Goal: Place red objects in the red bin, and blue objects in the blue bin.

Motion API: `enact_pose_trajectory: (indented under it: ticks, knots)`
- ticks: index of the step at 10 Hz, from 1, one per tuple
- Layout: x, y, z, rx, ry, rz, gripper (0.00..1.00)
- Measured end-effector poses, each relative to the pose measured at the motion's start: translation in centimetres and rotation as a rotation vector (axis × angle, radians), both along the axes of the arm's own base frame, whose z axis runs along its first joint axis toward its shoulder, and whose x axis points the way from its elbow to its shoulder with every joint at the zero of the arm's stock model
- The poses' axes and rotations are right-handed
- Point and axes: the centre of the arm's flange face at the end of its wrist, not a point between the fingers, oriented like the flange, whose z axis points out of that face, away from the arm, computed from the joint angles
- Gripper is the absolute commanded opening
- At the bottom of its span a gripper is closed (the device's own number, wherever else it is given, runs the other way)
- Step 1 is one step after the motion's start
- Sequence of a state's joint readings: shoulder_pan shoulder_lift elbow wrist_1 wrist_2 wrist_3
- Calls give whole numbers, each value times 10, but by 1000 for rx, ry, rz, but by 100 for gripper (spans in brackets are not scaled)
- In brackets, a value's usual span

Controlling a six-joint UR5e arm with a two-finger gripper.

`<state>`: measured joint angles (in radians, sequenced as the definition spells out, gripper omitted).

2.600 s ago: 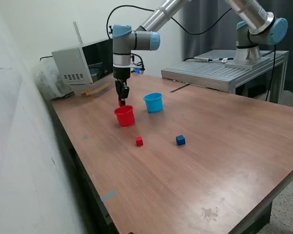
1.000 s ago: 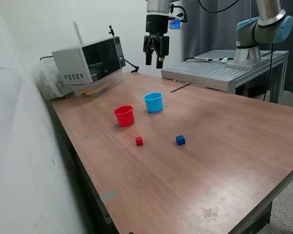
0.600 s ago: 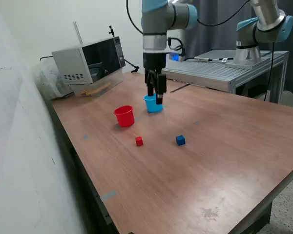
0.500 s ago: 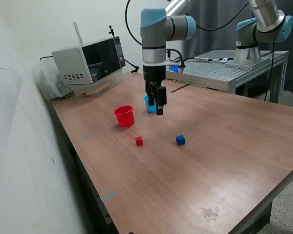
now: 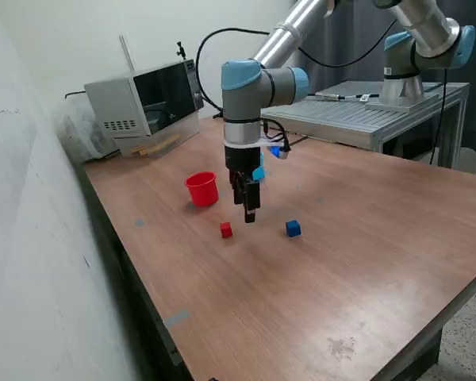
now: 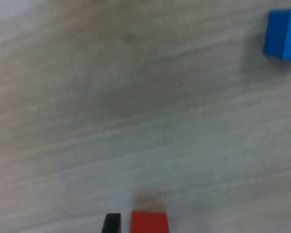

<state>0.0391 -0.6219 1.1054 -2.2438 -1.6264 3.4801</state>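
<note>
A small red cube (image 5: 226, 230) and a small dark blue cube (image 5: 293, 228) lie apart on the wooden table (image 5: 365, 238). The red cup (image 5: 201, 189) stands behind them. The arm hides most of the light blue cup (image 5: 259, 173). My gripper (image 5: 249, 214) hangs low over the table, just behind the red cube and to the exterior view's right of it. In the wrist view its black fingertips (image 6: 111, 223) stand wide apart, so the gripper (image 6: 205, 224) is open. The red cube (image 6: 149, 223) lies close beside one fingertip, and the blue cube (image 6: 282, 34) is far off.
A white microwave (image 5: 143, 99) stands at the table's back corner by the wall on the exterior view's left. A metal platform (image 5: 357, 115) carrying a second arm's base (image 5: 412, 75) sits behind the table. The table's front edge (image 5: 428, 317) runs along the exterior view's right.
The gripper left the spot over the red cup, rose high, then came down past the blue cup to hang low beside the red cube. Cups and cubes on the table have not moved.
</note>
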Motion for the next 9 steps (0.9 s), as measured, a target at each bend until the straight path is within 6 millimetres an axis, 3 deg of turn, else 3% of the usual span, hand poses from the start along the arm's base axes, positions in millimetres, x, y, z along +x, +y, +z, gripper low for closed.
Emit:
enact_pose_trajectory:
  ticks: [9]
  knots:
    - [-19, 30, -33, 19, 23, -37, 100]
